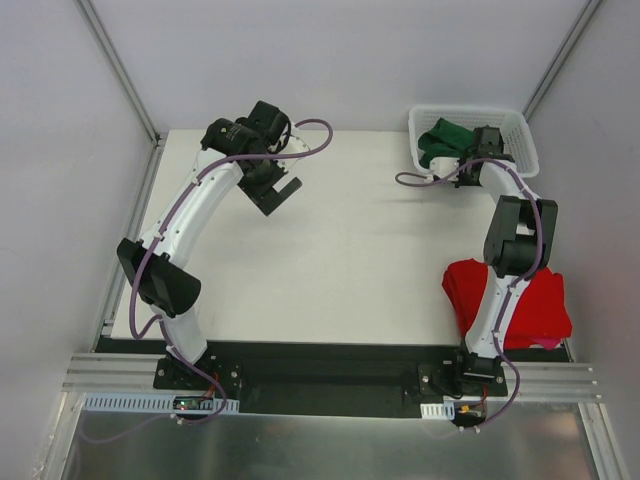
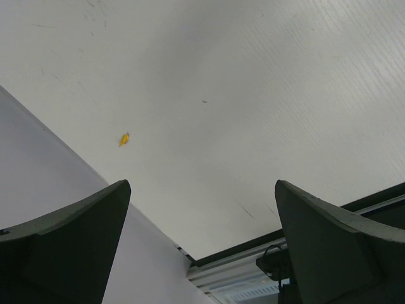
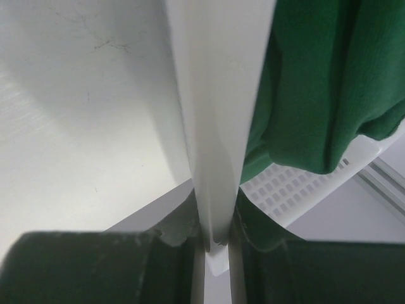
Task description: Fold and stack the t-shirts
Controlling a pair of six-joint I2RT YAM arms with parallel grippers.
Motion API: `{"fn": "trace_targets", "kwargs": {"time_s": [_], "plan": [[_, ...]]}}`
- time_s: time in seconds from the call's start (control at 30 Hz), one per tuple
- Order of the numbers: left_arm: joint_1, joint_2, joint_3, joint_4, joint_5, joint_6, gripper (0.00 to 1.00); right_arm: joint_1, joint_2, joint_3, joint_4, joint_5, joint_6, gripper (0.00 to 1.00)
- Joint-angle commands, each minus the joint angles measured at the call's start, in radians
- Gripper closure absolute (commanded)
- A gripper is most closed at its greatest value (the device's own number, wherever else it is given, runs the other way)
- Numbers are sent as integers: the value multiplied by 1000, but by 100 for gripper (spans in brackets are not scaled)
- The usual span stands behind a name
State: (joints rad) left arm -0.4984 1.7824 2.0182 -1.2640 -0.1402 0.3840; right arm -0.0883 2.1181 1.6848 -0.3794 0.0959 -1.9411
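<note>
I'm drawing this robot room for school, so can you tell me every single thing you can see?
green t-shirt: one, dark green, bunched in the basket
red t-shirt: one, bright red, near right corner of the table
basket: one, white mesh, far right corner of the table
speck: one, orange, on the table near the left gripper
table: one, white
left gripper: one, black, open, over the far left of the table
right gripper: one, black, shut on the basket wall
</note>
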Motion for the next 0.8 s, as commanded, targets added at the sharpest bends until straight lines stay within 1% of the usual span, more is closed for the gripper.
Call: {"fn": "trace_targets", "kwargs": {"time_s": [0.0, 0.1, 0.67, 0.73, 0.77], "plan": [[-11, 3, 39, -21, -13, 7, 1, -1, 14, 29, -30, 94, 62, 98], [-9, 2, 39, -21, -12, 6, 1, -8, 28, 50, -36, 117, 82, 98], [-12, 12, 54, -23, -19, 9, 1, -27, 83, 122, -38, 137, 50, 98], [-12, 14, 56, -23, -19, 12, 1, -27, 82, 119, -38, 136, 54, 97], [-12, 15, 56, -23, -21, 9, 1, -27, 79, 118, -48, 134, 59, 94]]}}
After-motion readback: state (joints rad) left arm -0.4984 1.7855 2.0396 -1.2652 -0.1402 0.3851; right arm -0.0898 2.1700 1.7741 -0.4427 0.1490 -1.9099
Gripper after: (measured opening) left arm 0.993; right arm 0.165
